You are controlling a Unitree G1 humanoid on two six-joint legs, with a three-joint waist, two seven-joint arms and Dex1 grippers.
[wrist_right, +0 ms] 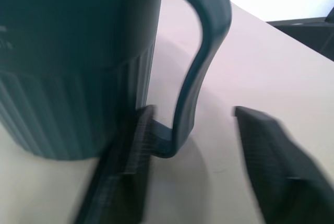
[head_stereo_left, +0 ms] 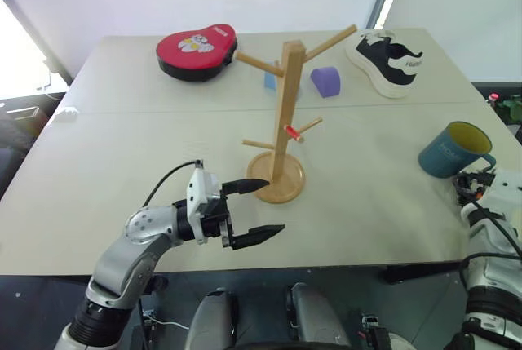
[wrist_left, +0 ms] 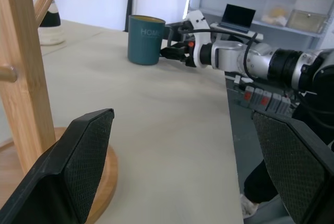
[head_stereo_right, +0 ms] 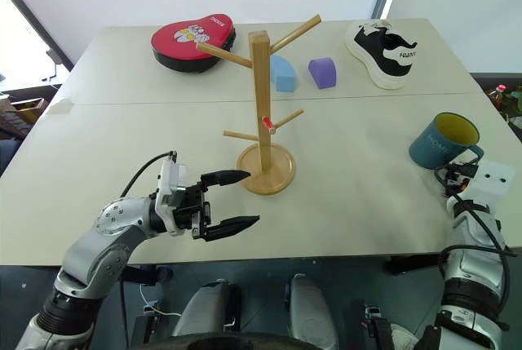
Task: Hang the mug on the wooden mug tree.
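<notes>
Risk: I am judging that my right tool [wrist_right: 190,166] could nudge the mug [head_stereo_left: 451,151] instead of catching it; one finger is sitting against the mug's wall inside the handle loop, the other is standing well outside it, and a squeeze from here could push the mug sideways or tip it.
Risk, edge: the mug is standing close to the right edge of the desk [head_stereo_left: 122,162], so a shove that way might send it off.
Risk, carry: a grip on the thin handle alone may let the mug swing, and then the loop would miss a peg.
Mug, look: teal-blue outside, yellow inside, ribbed lower wall, faint lettering on its side, loop handle facing my right arm; it is standing upright.
Mug, place: on the desk at the right, well apart from the tree [head_stereo_left: 281,121].
Tree: it is standing mid-desk on its round base, pegs angling up, one red-tipped.
Right tool: spread, straddling the handle, not yet pinching it.
Left tool [head_stereo_left: 254,209]: spread and empty, hovering just near-left of the tree's base.
Far side: a red case [head_stereo_left: 196,50], a shoe [head_stereo_left: 387,58] and two blocks are lying clear of the path.
</notes>
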